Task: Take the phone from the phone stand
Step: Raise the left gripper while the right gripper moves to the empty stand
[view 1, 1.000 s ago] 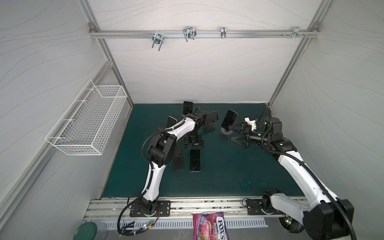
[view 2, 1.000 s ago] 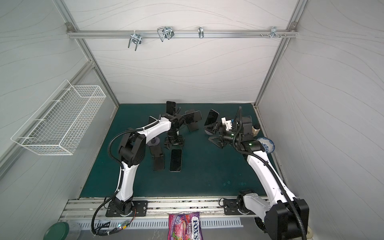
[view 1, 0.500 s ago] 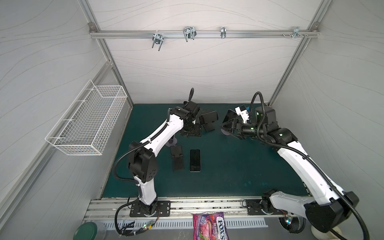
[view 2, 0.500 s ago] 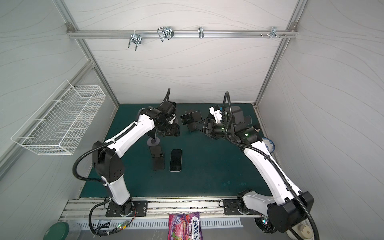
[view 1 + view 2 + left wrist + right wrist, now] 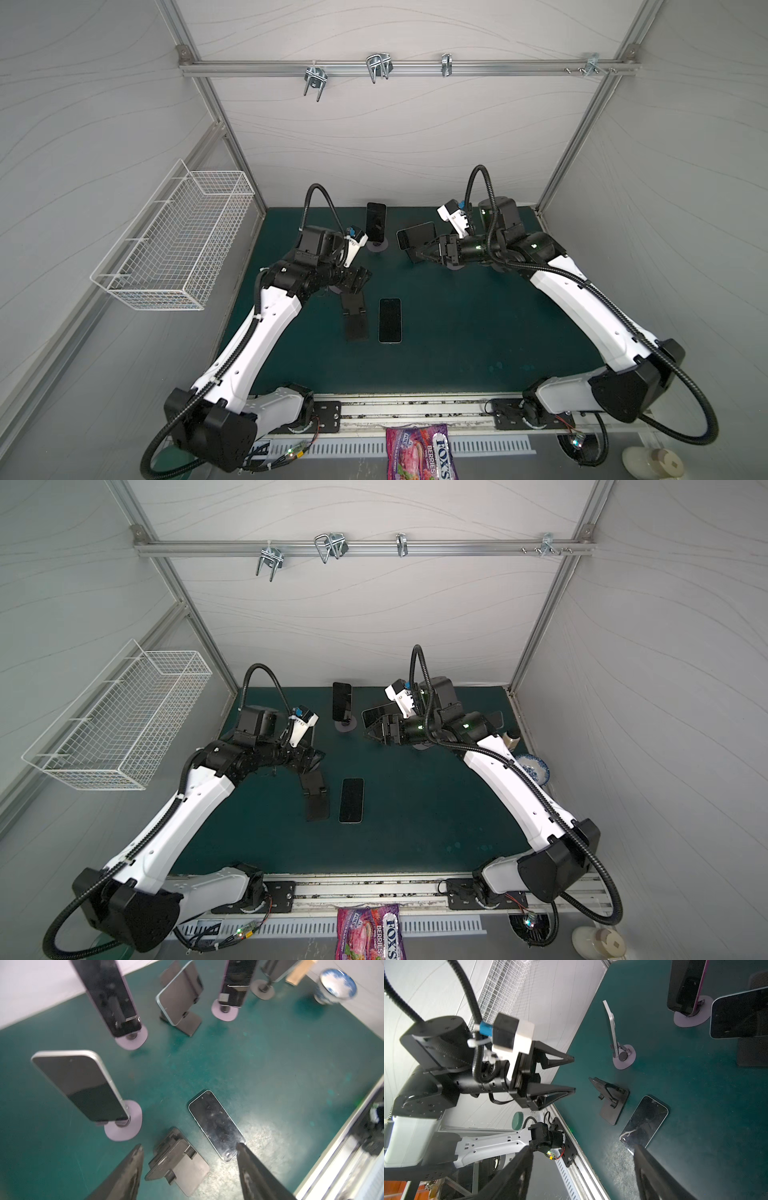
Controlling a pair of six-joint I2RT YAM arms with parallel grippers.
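Observation:
Several dark phones stand on stands on the green mat. One phone (image 5: 83, 1086) leans on a stand with a round purple base (image 5: 124, 1124); my left arm hides it in both top views. Another upright phone (image 5: 376, 222) stands at the back. A phone set sideways (image 5: 417, 235) rests on a black stand. A phone (image 5: 390, 320) lies flat beside an empty black stand (image 5: 355, 316). My left gripper (image 5: 362, 277) hovers open above the empty stand (image 5: 178, 1161), holding nothing. My right gripper (image 5: 419, 253) is open and empty, in front of the sideways phone.
A white wire basket (image 5: 178, 241) hangs on the left wall. A blue-and-white bowl (image 5: 532, 766) and a small cup (image 5: 513, 737) sit at the mat's right edge. A candy bag (image 5: 419, 453) lies beyond the front rail. Another phone on a stand (image 5: 494, 719) is behind my right arm.
My left gripper has drawn back from the rear stands toward the front left. My right gripper has moved left, in front of the sideways phone. Both pairs of jaws have narrowed.

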